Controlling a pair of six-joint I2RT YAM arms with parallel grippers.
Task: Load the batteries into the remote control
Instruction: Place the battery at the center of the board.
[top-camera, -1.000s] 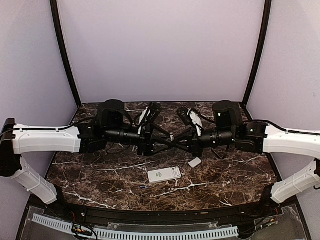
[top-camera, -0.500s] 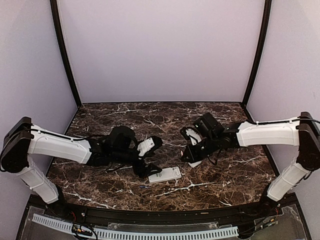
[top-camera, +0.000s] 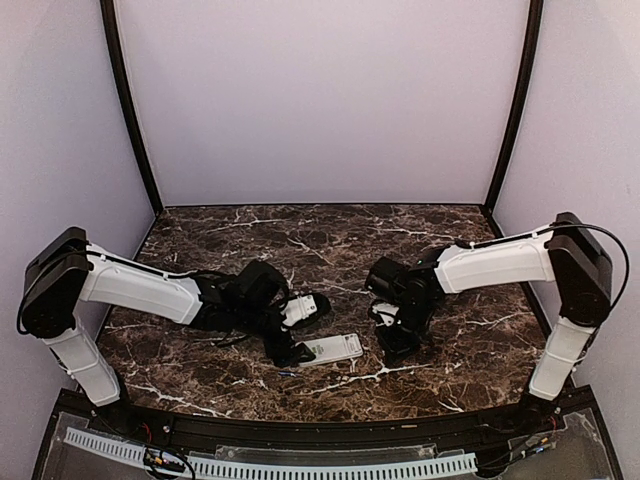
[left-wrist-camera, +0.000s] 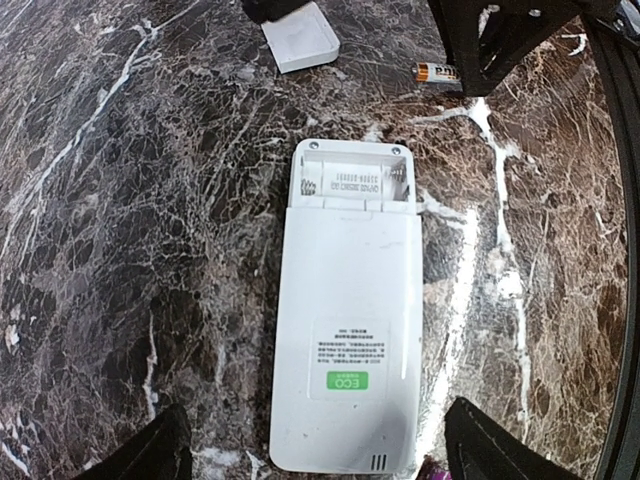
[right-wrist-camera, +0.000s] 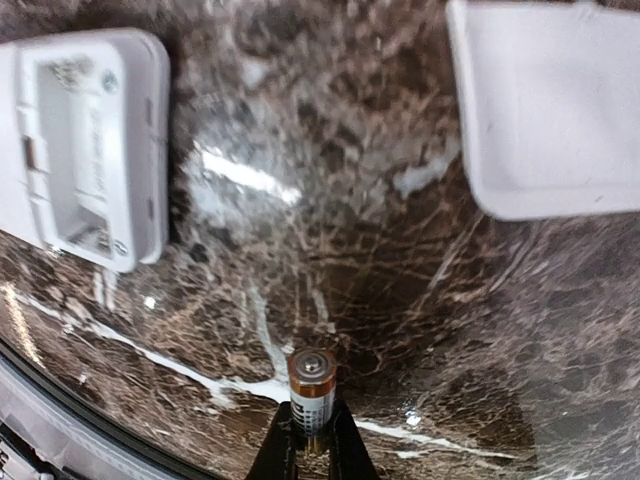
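The white remote control (left-wrist-camera: 347, 330) lies face down on the marble table, with its empty battery compartment (left-wrist-camera: 352, 180) open at the far end. It also shows in the top view (top-camera: 332, 349) and the right wrist view (right-wrist-camera: 80, 140). My left gripper (left-wrist-camera: 325, 460) is open and empty, with its fingers on either side of the remote's near end. My right gripper (right-wrist-camera: 312, 440) is shut on a battery (right-wrist-camera: 312, 395), low over the table beside the open compartment. The same battery shows in the left wrist view (left-wrist-camera: 437, 71).
The loose white cover piece (left-wrist-camera: 300, 35) lies flat on the table just beyond the remote, close to my right gripper (top-camera: 398, 342). A small purple thing (left-wrist-camera: 432, 470) sits by the remote's near corner, cut off by the frame. Purple walls enclose the table.
Both arms have dropped from crossing at mid-table. My left gripper has moved in over the remote's left end. My right gripper has swung down beside the cover piece, which it now hides from above.
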